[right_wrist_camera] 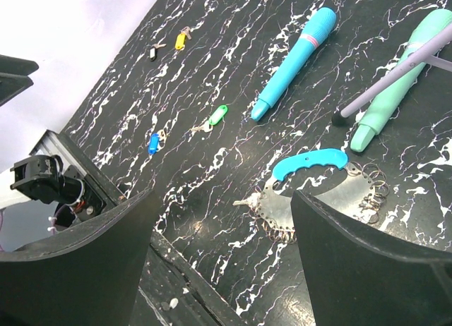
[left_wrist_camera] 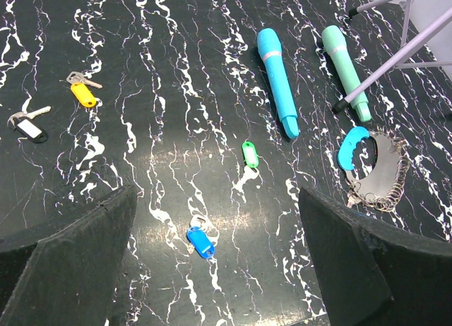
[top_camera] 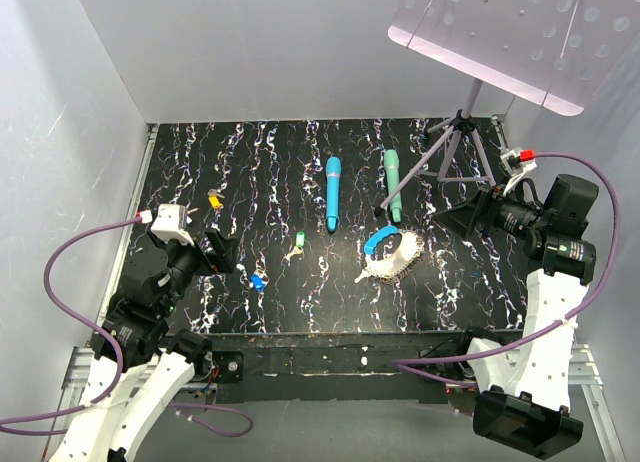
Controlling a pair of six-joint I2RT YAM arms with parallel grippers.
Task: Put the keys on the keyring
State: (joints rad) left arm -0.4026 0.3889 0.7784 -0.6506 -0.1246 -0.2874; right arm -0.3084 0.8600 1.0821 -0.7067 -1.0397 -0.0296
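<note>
Black marbled table [top_camera: 300,312] carried everything. Your left gripper [left_wrist_camera: 212,269] hung over the near-left part, jaws spread wide, nothing in them. Your right gripper [right_wrist_camera: 222,262] was likewise spread and empty, near the keyring [top_camera: 378,240]. Blue wand [top_camera: 332,192] and teal wand [top_camera: 392,182] lay side by side toward the back, not part of the job. The keyring lay flat just in front of the teal wand, blue band to the back, beaded chain toward you. Keys were loose and well apart: blue key [left_wrist_camera: 200,241] nearest the left gripper, green key [left_wrist_camera: 247,153] mid-table, yellow key [left_wrist_camera: 83,94] far left, dark-tagged key [left_wrist_camera: 28,128] near it. A silver key was already on the ring. My call: take the blue key by its tag with a low flat pinch, and have the right pin the blue band so the ring can't slide.
</note>
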